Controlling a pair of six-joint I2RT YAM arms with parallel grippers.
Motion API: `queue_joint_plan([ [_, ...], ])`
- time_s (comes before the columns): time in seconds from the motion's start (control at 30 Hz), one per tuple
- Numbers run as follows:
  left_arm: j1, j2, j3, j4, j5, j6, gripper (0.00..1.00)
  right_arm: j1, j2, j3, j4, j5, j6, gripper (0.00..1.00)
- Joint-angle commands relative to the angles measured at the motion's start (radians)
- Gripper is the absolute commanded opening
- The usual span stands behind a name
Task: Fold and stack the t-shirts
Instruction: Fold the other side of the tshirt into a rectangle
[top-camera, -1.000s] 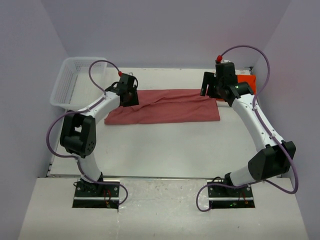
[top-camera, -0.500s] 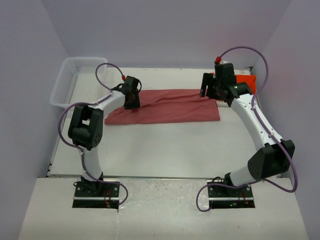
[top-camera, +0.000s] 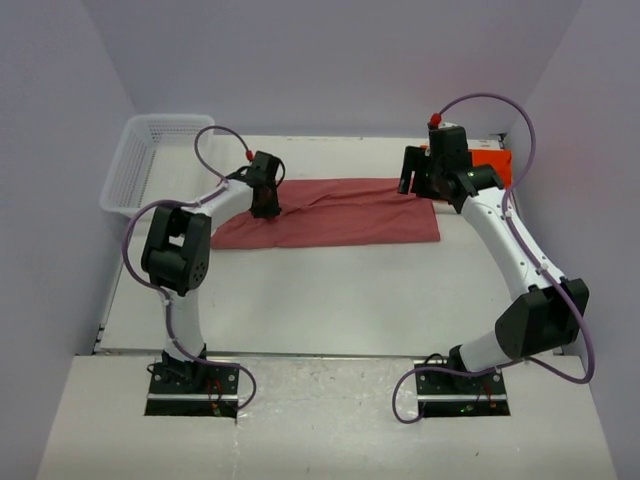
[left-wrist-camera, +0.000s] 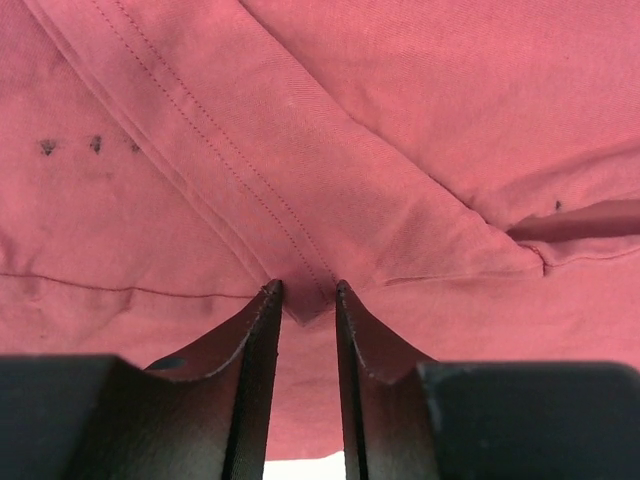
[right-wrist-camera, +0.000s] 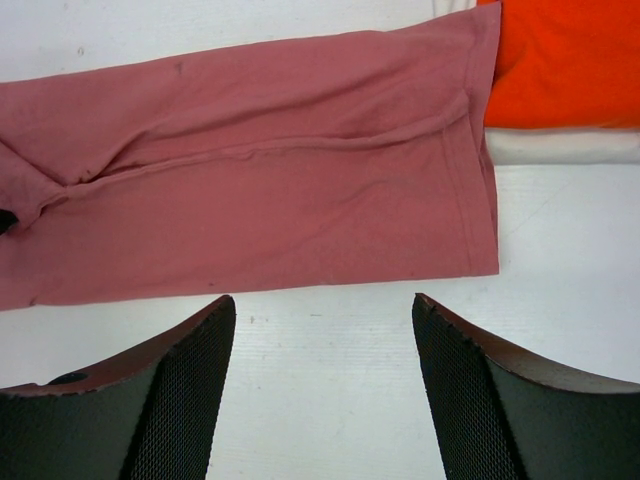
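The dusty rose-red t-shirt (top-camera: 330, 212) lies spread flat as a long band running left to right. It is folded lengthwise, with a raised crease along its middle, a stitched hem showing near its left end, and a few small dark specks on the cloth there. Its right end is cut square and meets the edge of the bright orange t-shirt (right-wrist-camera: 570, 60), which lies folded at the far right. Under the orange one a thin pale strip shows along the near edge, and this seems to be the white t-shirt (right-wrist-camera: 560, 147), though too little of it is visible to be sure.
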Motion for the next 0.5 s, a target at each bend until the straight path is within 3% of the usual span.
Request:
queue_joint_plan([
  [0.0,-0.003,0.020,0.037,0.026,0.008,0.009,0.29,0.006,0.009,-0.006,0.031,-0.009,0.004,0.72],
  [0.3,-0.003,0.020,0.030,0.034,0.016,0.006,0.22,0.006,0.014,-0.012,0.036,-0.011,0.004,0.73],
  [0.37,-0.003,0.012,0.027,0.040,0.016,0.006,0.15,0.006,0.020,-0.012,0.034,-0.012,0.008,0.73],
  [0.4,-0.003,0.001,0.026,0.042,0.015,0.006,0.06,0.005,0.020,-0.016,0.039,-0.014,0.009,0.73],
  [0.47,-0.003,-0.010,0.023,0.051,0.015,0.006,0.00,0.005,0.021,-0.016,0.039,-0.015,0.010,0.73],
])
